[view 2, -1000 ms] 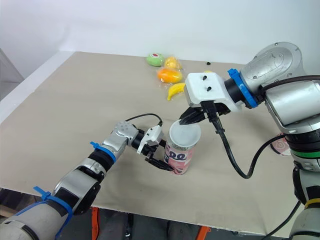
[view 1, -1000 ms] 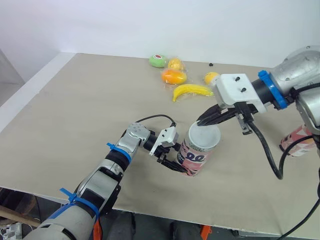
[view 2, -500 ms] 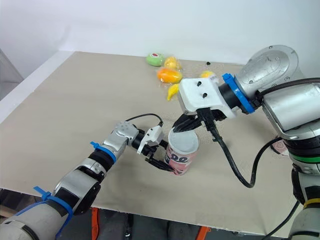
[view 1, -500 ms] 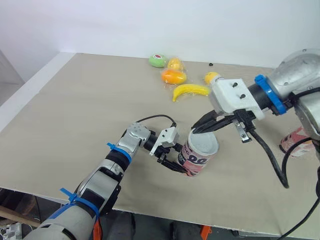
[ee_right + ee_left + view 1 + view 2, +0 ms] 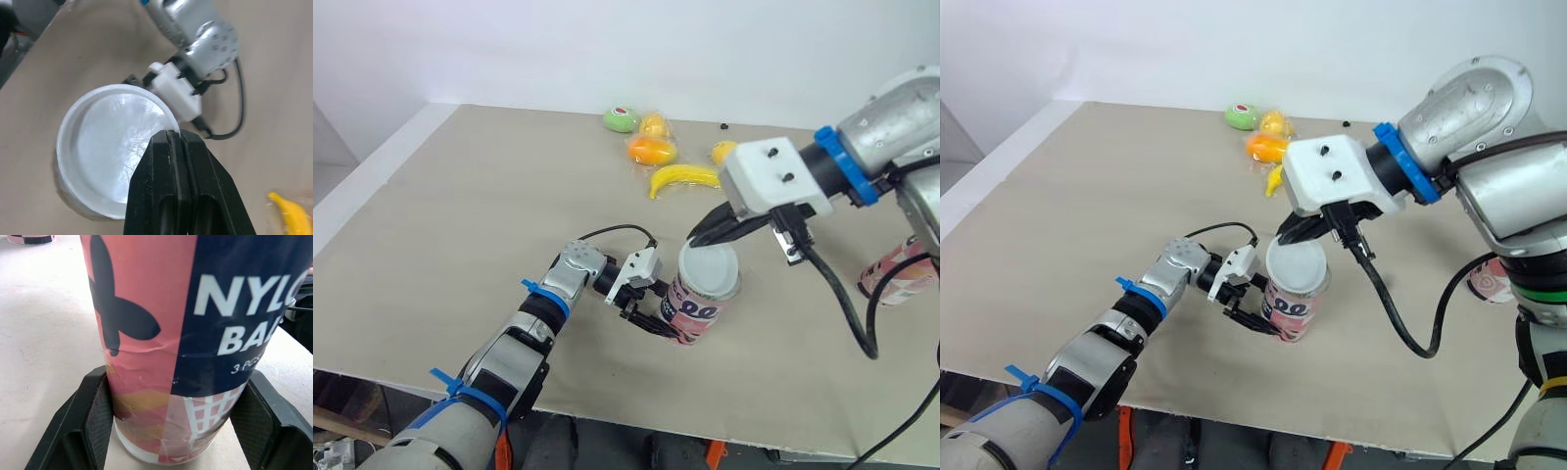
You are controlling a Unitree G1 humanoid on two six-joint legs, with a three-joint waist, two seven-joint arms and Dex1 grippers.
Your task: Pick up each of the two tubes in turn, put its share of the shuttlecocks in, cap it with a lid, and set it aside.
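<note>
A pink and navy shuttlecock tube (image 5: 695,313) stands on the table, leaning slightly. My left gripper (image 5: 656,311) is shut on the tube's base, with its black fingers (image 5: 93,416) on either side of the tube (image 5: 186,333). A white translucent lid (image 5: 709,270) lies over the tube's mouth, a little tilted. My right gripper (image 5: 698,238) is shut on the lid's far rim. The right wrist view shows the pinch on the lid (image 5: 105,147) from above. A second tube (image 5: 898,277) stands at the table's right edge.
Toy fruit sits at the back of the table: a banana (image 5: 683,178), an orange piece (image 5: 652,150), a green one (image 5: 622,119), a yellow one (image 5: 655,124) and a lemon (image 5: 724,150). The right arm's black cable (image 5: 837,299) hangs beside the tube.
The right gripper pushed the lid down and tipped the tube half a second ago. It has now risen slightly. The left gripper has kept its hold on the tube.
</note>
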